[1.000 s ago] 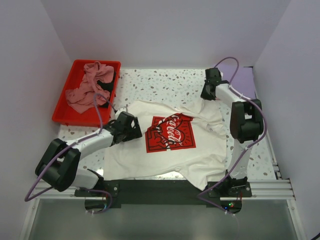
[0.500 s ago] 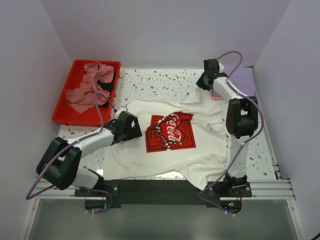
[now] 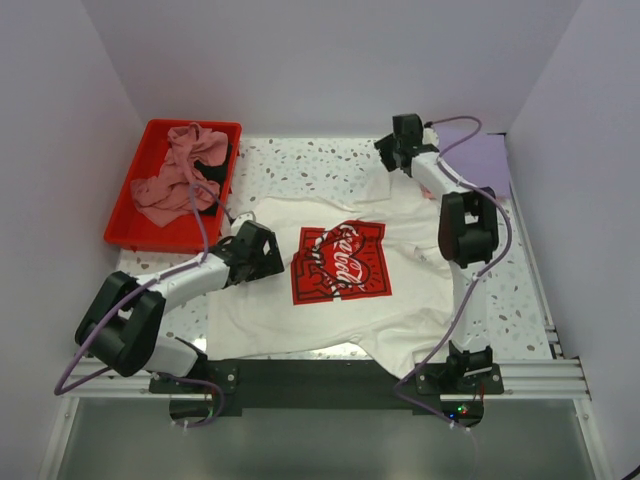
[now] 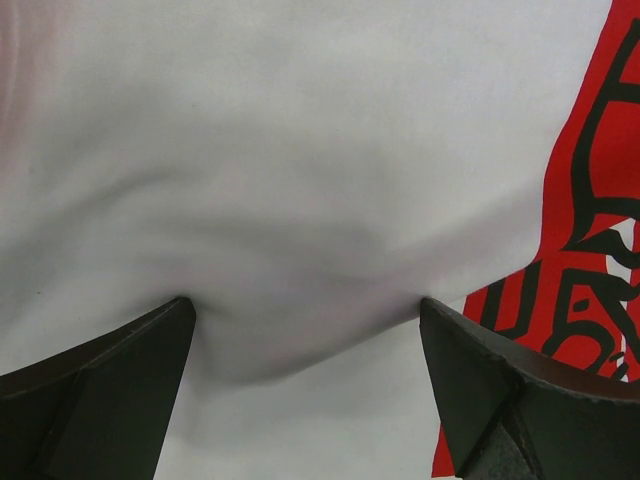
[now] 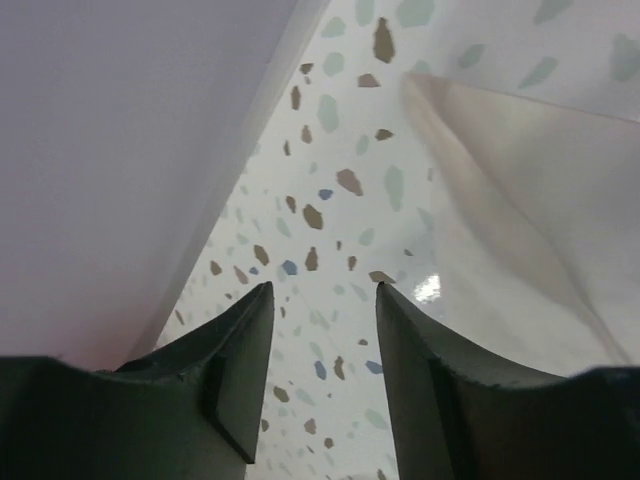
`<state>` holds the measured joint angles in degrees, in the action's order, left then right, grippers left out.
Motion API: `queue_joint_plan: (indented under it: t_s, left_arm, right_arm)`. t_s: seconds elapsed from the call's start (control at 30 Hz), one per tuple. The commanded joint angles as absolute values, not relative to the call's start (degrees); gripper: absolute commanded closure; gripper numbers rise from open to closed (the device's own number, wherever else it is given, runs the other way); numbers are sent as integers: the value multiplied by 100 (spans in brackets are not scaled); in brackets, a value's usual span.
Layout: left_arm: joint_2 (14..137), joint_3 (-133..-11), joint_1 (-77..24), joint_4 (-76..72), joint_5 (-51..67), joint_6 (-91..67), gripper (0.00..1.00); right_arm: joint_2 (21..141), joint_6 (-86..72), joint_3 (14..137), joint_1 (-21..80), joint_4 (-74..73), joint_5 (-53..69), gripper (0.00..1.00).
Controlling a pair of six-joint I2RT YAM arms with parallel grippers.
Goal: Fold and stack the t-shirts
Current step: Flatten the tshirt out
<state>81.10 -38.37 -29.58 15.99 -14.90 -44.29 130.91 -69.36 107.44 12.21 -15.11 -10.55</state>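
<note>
A white t-shirt with a red square print lies spread face up in the middle of the table. My left gripper rests on its left side, just left of the print. In the left wrist view that gripper is open wide, with both tips pressing into white cloth and the print at the right. My right gripper hovers past the shirt's far right shoulder. Seen from its wrist, the right gripper is open over bare speckled tabletop, with white cloth to its right.
A red tray at the back left holds a crumpled dusty-pink tee and some black cloth. A lavender tee lies flat at the back right corner. Pale walls close in the table on three sides.
My right gripper has moved from the shirt's right shoulder toward the back and left, and its jaws have opened and hold no cloth. The left arm has stayed put.
</note>
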Motion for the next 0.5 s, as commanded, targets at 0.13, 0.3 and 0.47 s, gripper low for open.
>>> queue_joint_plan:
  t_s: [0.13,0.3,0.47]
  left_arm:
    - [8042,-3911,-2900,1670,-1573,-4307,0]
    - [7928,-3841,-2900,1714,-1564,-4271,0]
    - [7726,-3753,-2900,1723,-1547,-4254,0]
  right_arm:
    - [13351,-5224,12120,1178,-2002,-9,36]
    - [12938,-3333,11743,1151,-2811,211,27]
    - [12621,-2173,11102,1151,-3454,79,28]
